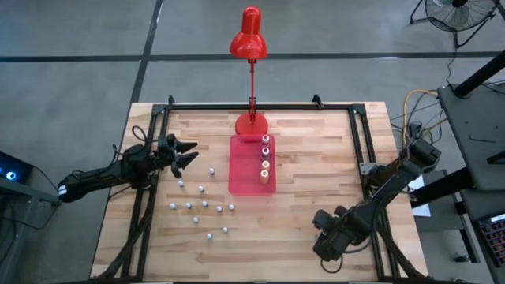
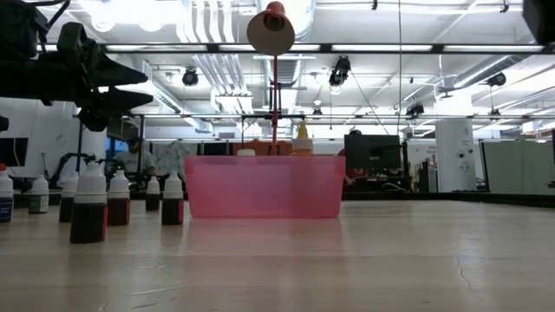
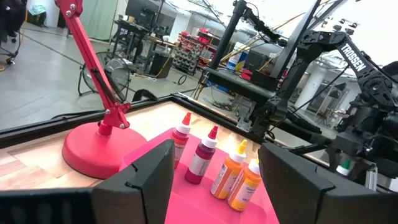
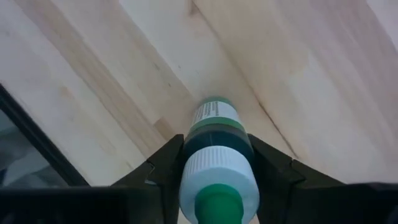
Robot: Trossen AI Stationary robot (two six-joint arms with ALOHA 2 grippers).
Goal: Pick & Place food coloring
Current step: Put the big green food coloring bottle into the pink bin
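The left gripper (image 1: pixel 192 153) hangs open above the table's (image 1: pixel 316 181) left side, over small white-capped bottles (image 1: pixel 201 207) scattered on the wood. Mid-table, beside the lamp (image 1: pixel 251 118), the red tray (image 1: pixel 246 180) holds four bottles (image 1: pixel 265 158) in a row. At the near right corner, the right gripper (image 4: pixel 214 186) clasps a green bottle (image 4: pixel 214 134).
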